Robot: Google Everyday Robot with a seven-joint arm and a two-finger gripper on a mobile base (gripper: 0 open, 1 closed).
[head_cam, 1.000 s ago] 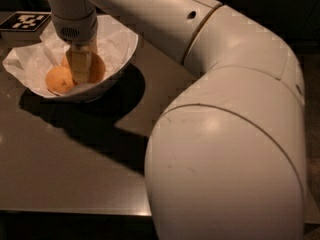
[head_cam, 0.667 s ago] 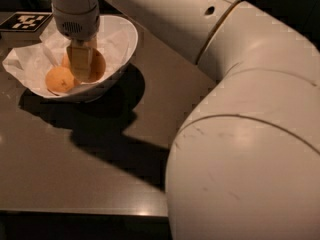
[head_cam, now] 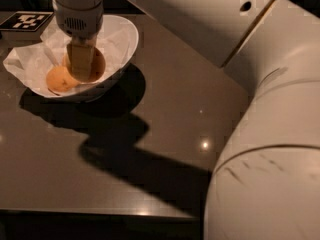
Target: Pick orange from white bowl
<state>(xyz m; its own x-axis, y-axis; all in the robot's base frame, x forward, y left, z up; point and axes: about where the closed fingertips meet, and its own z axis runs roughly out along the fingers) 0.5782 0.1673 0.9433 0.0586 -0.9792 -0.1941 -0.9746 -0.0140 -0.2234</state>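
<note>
The white bowl (head_cam: 125,39), lined with crumpled white paper, sits at the table's far left. A paler, smooth orange (head_cam: 59,79) lies at the bowl's front left. A deeper-orange fruit (head_cam: 96,66) lies beside it, partly hidden. My gripper (head_cam: 80,60) reaches straight down into the bowl from the white wrist (head_cam: 77,6). Its tip is against the deeper-orange fruit and just right of the paler orange. Whether it holds anything cannot be told.
The dark table (head_cam: 165,119) carries a black-and-white marker tag (head_cam: 26,20) at the far left corner. My large white arm segments (head_cam: 270,149) fill the right side of the view. The table's front edge runs along the bottom.
The gripper stays down in the bowl at nearly the same spot. The big arm segments have shifted to the right, uncovering more of the table.
</note>
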